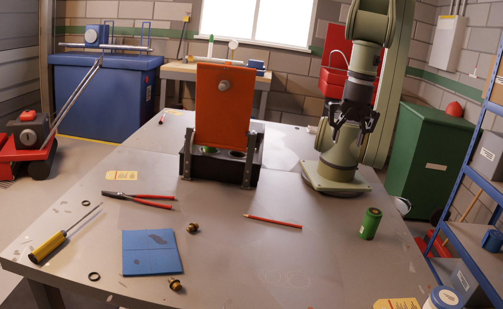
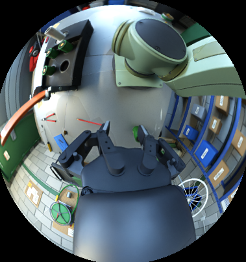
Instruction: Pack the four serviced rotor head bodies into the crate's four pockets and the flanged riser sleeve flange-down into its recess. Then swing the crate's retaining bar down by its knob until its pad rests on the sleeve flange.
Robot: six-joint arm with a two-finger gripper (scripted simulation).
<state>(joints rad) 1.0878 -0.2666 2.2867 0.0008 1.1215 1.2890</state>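
A green rotor head body (image 1: 370,223) stands alone on the table's right side, well apart from the black crate (image 1: 222,157) at the table's middle. Three green bodies (image 2: 53,52) sit in the crate's pockets and one pocket (image 2: 64,65) is empty. The orange retaining bar (image 1: 224,105) stands raised over the crate, its grey knob (image 1: 223,85) facing the side camera. My gripper (image 1: 352,134) hangs open and empty in front of the arm's base (image 1: 336,175), high above the table. In the wrist camera the loose body (image 2: 135,131) shows between my fingers (image 2: 123,129), far below. I cannot make out the riser sleeve.
The arm's base column stands right of the crate. On the near table lie a blue mat (image 1: 150,251), red pliers (image 1: 139,198), a yellow screwdriver (image 1: 59,236), a red pencil (image 1: 272,221) and two brass fittings (image 1: 192,227). Blue shelving (image 1: 491,161) borders the right edge.
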